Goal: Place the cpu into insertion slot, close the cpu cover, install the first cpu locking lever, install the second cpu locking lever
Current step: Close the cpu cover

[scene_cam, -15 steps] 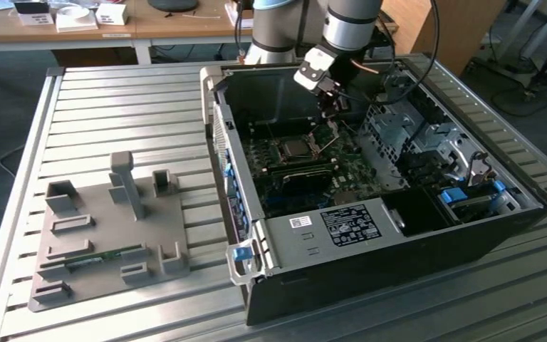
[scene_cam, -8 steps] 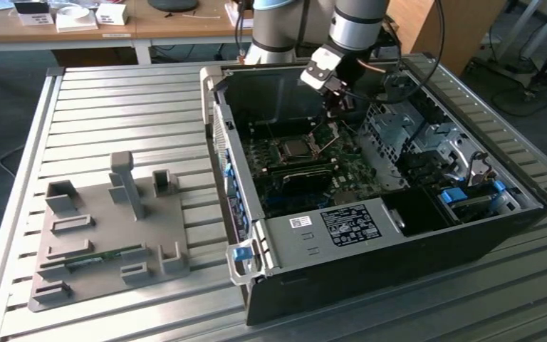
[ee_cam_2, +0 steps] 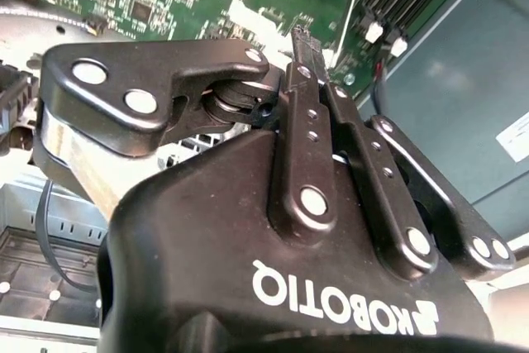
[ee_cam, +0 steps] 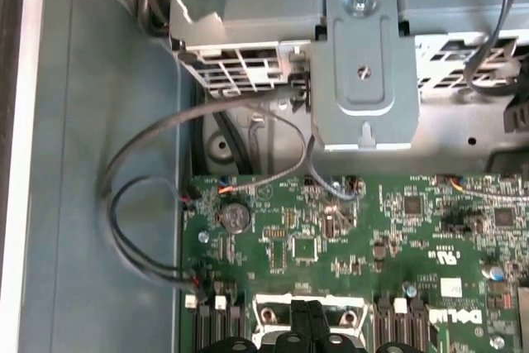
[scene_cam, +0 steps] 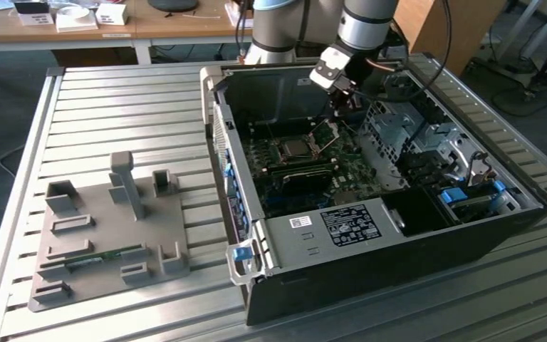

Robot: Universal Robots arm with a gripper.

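Black gripper (ee_cam: 307, 317), fingers (ee_cam_2: 304, 80) pressed together and empty, hangs above the green motherboard (scene_cam: 352, 168). Flat, silvery, square cpu (scene_cam: 298, 148) lies on the motherboard; thin, windowed metal cpu cover (scene_cam: 324, 132) stands tilted up from the motherboard.

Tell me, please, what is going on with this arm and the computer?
The arm's gripper reaches into the open computer case lying on the slatted table, shut and hovering close above the motherboard near the cpu cover. The cover stands tilted up, not yet closed.
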